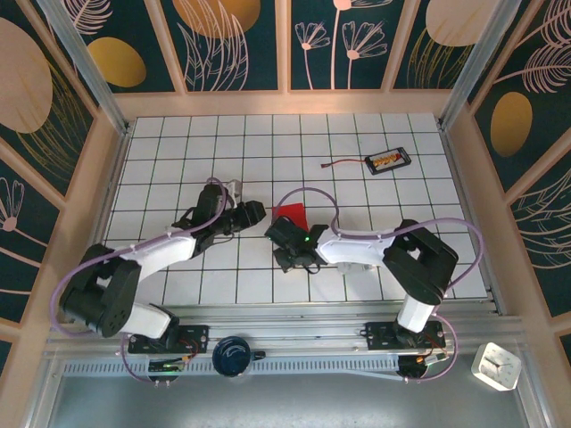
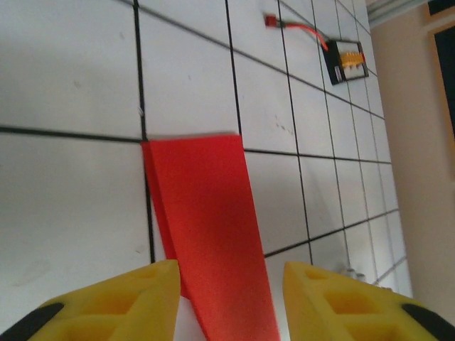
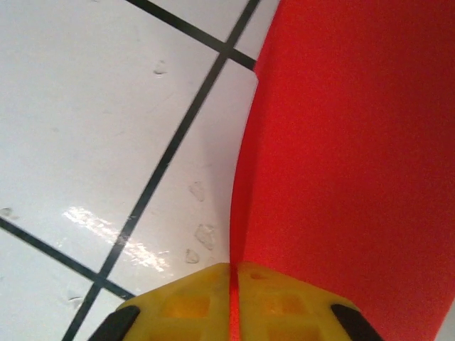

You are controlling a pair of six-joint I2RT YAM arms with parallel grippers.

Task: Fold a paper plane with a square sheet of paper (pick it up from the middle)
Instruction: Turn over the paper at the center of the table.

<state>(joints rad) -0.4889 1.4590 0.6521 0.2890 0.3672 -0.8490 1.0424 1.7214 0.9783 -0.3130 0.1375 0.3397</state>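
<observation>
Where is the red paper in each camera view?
Top external: red paper at picture centre, on the tiled table.
Left wrist: red paper lower centre, reaching the bottom edge.
Right wrist: red paper across the right half.
Shared landmark: the table's black grid lines.

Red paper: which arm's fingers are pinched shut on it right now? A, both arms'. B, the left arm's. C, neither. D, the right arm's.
D: in the right wrist view the right fingers meet on a thin edge of the red paper, while the left fingers stand well apart with a gap between them.
</observation>
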